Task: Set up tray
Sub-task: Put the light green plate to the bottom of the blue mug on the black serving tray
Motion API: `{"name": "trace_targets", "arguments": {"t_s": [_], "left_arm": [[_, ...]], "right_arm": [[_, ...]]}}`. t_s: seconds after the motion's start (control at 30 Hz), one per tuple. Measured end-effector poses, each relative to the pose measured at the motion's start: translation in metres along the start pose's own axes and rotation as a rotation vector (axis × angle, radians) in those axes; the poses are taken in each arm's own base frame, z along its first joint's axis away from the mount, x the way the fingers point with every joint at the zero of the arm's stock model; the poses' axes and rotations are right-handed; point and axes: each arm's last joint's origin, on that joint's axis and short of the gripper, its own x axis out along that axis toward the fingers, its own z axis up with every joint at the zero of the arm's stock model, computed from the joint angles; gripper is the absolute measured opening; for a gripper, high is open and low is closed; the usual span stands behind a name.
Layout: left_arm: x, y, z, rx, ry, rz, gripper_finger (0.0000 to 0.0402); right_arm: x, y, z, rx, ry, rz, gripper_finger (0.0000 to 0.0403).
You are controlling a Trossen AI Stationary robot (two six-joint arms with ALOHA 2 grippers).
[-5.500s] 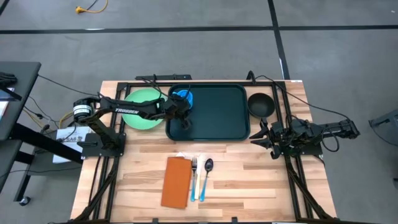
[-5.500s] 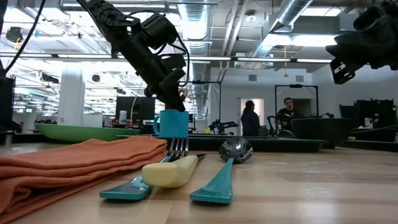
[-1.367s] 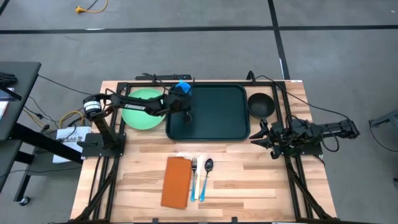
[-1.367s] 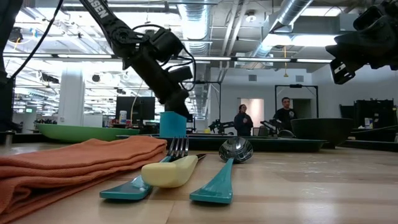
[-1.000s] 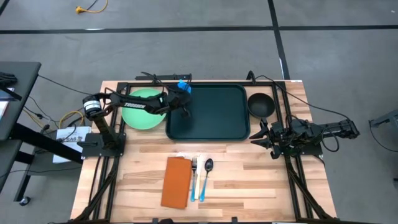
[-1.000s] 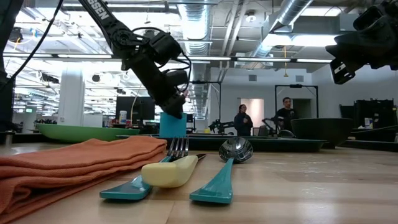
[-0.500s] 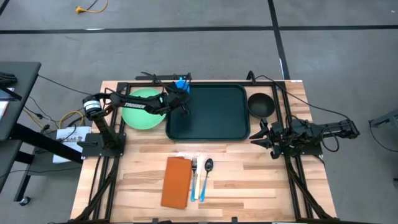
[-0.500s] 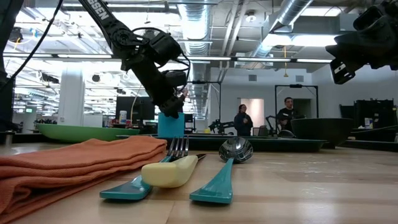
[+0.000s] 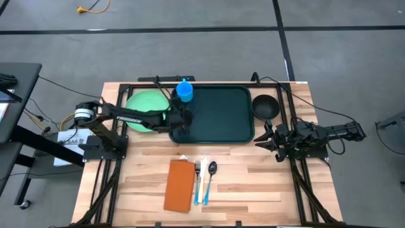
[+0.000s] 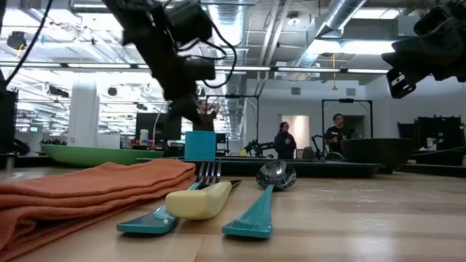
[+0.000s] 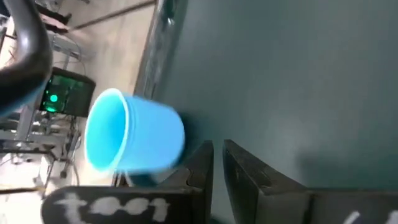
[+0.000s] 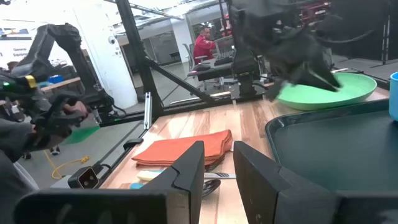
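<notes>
The dark green tray [image 9: 218, 117] lies at the table's far middle. A blue cup [image 9: 184, 91] stands upright on its base in the tray's far left corner, and it also shows in the low view [image 10: 200, 145] and in the left wrist view [image 11: 134, 138]. My left gripper [image 9: 183, 119] hovers over the tray's left part, nearer than the cup and clear of it, with a narrow gap between its fingers [image 11: 217, 165]. My right gripper [image 9: 264, 139] waits open at the table's right side, beside the tray's near right corner.
A light-green plate [image 9: 144, 102] lies left of the tray, under my left arm. A black bowl [image 9: 264, 106] stands right of the tray. An orange napkin [image 9: 180, 184], a fork [image 9: 197, 180] and a spoon [image 9: 211, 177] lie near the near edge. People stand in the room behind.
My left gripper has come off the blue cup. The cup, upright in the tray's far left corner before, still stands upright there on its own.
</notes>
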Motion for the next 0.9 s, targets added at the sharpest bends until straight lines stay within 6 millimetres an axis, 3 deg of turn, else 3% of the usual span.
{"name": "trace_targets", "arguments": {"t_s": [0.2,0.4,0.63,0.9], "left_arm": [[-0.055,-0.005,-0.006,-0.006,0.030,-0.017,0.0028],[-0.103,0.004,-0.017,-0.081,0.087,-0.207,0.0031],[-0.116,0.005,-0.039,-0.134,0.262,-0.228,0.0085],[-0.117,0.006,-0.048,-0.130,0.360,-0.206,0.0159]], "right_arm": [[0.000,0.000,0.000,-0.017,0.000,0.000,0.0082],[0.000,0.000,0.000,-0.027,0.000,0.000,0.0082],[0.000,0.000,0.000,-0.053,0.000,0.000,0.0082],[0.000,0.000,0.000,-0.054,0.001,0.000,0.0082]]}}
